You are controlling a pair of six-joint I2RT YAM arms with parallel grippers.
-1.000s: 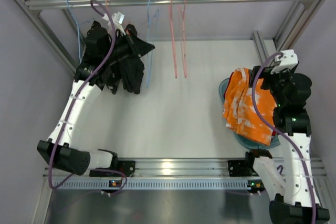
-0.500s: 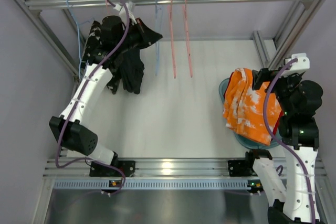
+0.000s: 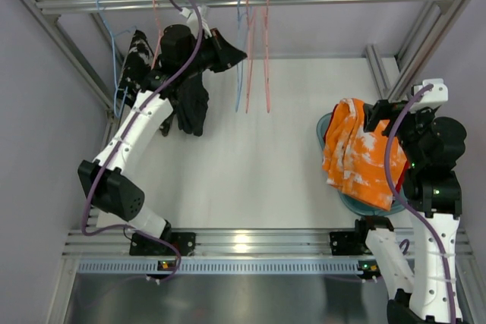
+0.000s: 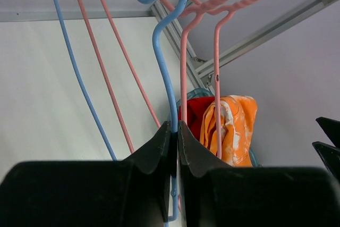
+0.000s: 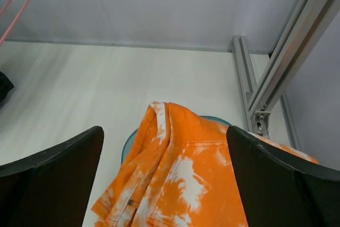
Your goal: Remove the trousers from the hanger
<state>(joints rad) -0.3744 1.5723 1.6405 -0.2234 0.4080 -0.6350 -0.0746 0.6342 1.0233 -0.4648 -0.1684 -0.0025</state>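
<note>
Blue hanger [image 4: 157, 46], clamped in the left hand [image 4: 176, 126], has been slid rightward, seemingly bare; the right hand [image 5: 164, 131] is held apart.

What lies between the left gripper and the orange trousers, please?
In the top view, pink hangers hang beside the left gripper; beyond them bare table reaches the trousers.

The orange trousers [image 5: 186, 184] with white markings lie draped over a teal bowl [image 5: 126, 147] on the white tabletop [image 5: 69, 89], between the widely spread black fingers [image 5: 53, 168].
</note>
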